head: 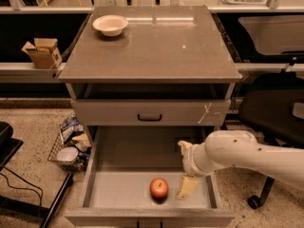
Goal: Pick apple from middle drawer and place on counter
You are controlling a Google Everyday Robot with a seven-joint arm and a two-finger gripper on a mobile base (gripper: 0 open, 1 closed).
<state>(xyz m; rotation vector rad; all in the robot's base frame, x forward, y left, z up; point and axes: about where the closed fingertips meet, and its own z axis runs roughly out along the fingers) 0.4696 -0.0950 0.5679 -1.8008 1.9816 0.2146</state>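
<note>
The red-orange apple [159,188] lies on the grey floor of the open middle drawer [118,194], near its front and a little right of centre. My gripper [184,167] is inside the drawer, just right of the apple, on a white arm that comes in from the right. It is open and empty. One pale finger [187,188] hangs close beside the apple without touching it, and the other is further back. The brown-grey counter [156,51] tops the cabinet above.
A white bowl [110,25] stands on the counter's back left corner. The closed upper drawer front [149,113] sits above the open drawer. A cardboard box [42,52] is on the left ledge, a wire basket [71,148] on the floor at left, and a black chair [273,108] at right.
</note>
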